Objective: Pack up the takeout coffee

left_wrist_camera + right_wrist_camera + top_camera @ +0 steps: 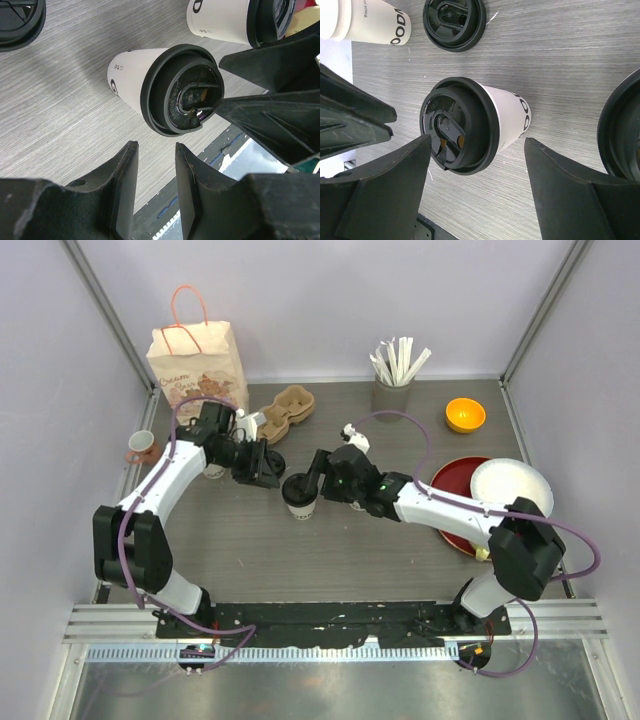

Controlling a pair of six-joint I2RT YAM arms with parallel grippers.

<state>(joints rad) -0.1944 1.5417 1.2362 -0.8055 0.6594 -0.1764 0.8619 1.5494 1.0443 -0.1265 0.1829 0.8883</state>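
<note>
Takeout coffee (300, 496), lidded, is standing mid-table between the right gripper's (477, 150) wide-open jaws, untouched. Left gripper (156, 150), at its ten o'clock, is hovering ajar, empty. Lidding is probably ending; next: moving the right gripper on to a second cup.

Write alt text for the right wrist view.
A cream cup with a black lid stands on the grey table, with the right gripper's open jaws on either side of it. A loose lid and a second cup sit beyond it. The left gripper shows at the left edge.
</note>
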